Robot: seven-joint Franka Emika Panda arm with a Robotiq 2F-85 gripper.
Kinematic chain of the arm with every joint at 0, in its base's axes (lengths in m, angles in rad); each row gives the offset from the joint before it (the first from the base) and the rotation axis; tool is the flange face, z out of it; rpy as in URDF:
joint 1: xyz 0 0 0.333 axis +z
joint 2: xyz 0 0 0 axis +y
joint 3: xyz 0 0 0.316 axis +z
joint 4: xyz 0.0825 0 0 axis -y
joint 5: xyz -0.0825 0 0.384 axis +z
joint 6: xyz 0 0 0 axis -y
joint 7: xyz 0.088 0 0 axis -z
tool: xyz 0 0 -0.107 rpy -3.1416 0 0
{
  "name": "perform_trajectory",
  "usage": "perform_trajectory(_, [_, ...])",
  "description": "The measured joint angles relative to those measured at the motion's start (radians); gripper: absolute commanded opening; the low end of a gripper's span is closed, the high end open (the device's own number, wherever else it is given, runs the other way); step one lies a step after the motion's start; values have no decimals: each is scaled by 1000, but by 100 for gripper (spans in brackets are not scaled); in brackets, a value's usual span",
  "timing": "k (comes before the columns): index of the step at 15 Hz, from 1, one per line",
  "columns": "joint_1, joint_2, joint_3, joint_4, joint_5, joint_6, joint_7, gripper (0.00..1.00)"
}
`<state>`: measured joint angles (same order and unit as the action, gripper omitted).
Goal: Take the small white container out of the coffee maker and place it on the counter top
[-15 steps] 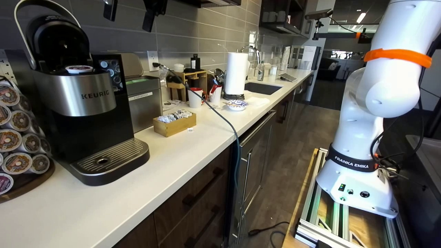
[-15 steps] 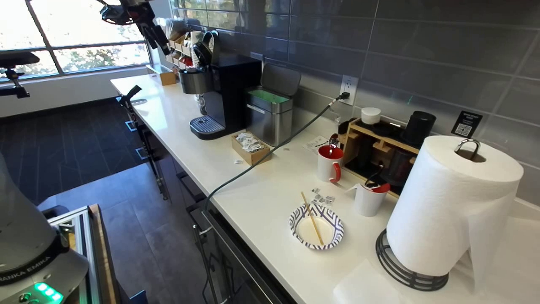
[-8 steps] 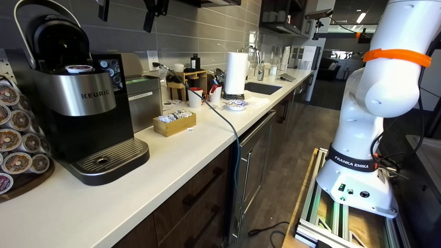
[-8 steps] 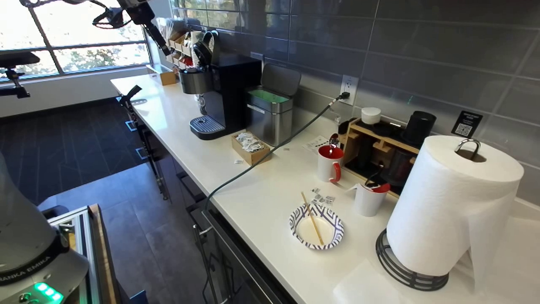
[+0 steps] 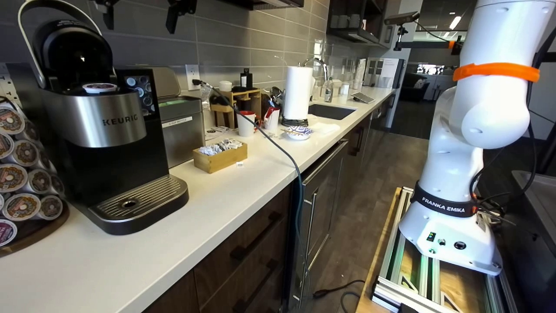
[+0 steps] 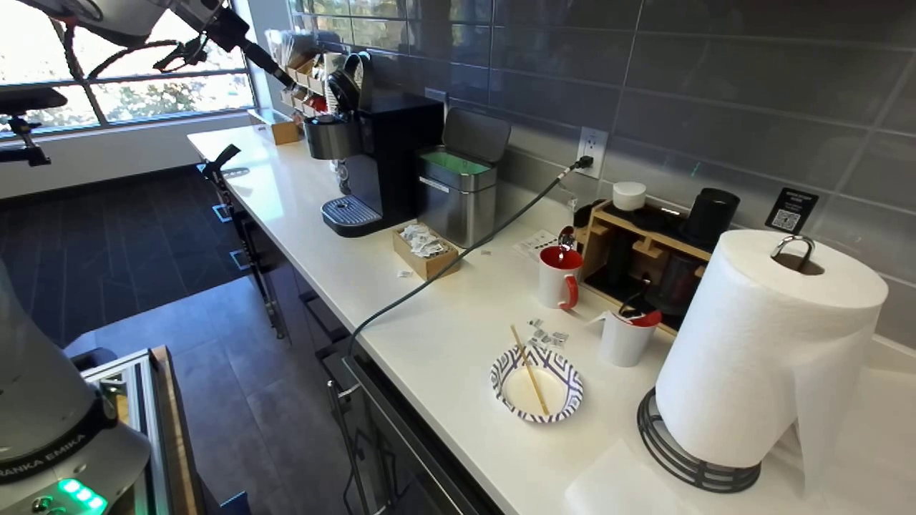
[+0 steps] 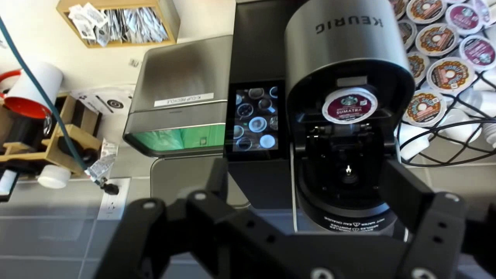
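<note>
Clearly, the hand (image 7: 308,178) has its black fingers (image 7: 217,180) spread wide apart, reaching in along the bottom of the wrist view, one at lower centre-left and one at lower right. Between and above them shows the coffee maker (image 7: 345,42), its head raised, filling the middle and right of the frame with its brand name upside down. Right of centre, the small white container (image 7: 350,105) sits in the coffee maker's holder, its plum-coloured lid facing up and lettered "Sumatra". In an exterior view it shows at the upper left, just above the silver front, while the fingers hang at the top edge, apart from it.

Left of the coffee maker in the wrist view stands a steel bin (image 7: 186,73), its lid up, green showing inside and a label (image 7: 184,99) across it. A wooden box (image 7: 169,17) of paper packets (image 7: 133,25) rests at the upper left, a white mug (image 7: 52,77) with a red inside at the left edge, and stacked coffee pods (image 7: 450,74) at the upper right. In an exterior view a paper-towel roll (image 6: 773,357) stands on the counter (image 6: 444,343) at the right, and a patterned bowl (image 6: 567,378) with a wooden stick (image 6: 530,372) in it sits at lower centre.
</note>
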<state>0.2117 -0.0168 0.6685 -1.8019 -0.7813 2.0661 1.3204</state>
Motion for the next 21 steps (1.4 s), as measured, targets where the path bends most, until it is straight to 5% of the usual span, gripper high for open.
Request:
perform_trajectory(3, [94,110,-11,75,-119,-88,58,100])
perform_trajectory(8, [230,295,-101,233,-100,-126,6,100])
perform_trajectory(12, [246,345,-160,331,52,-100,-118,100])
perform_trajectory(16, [251,345,-163,341,66,-100,-129,100])
perform_trajectory(21, [279,325,-248,326,107,-41,-254,100])
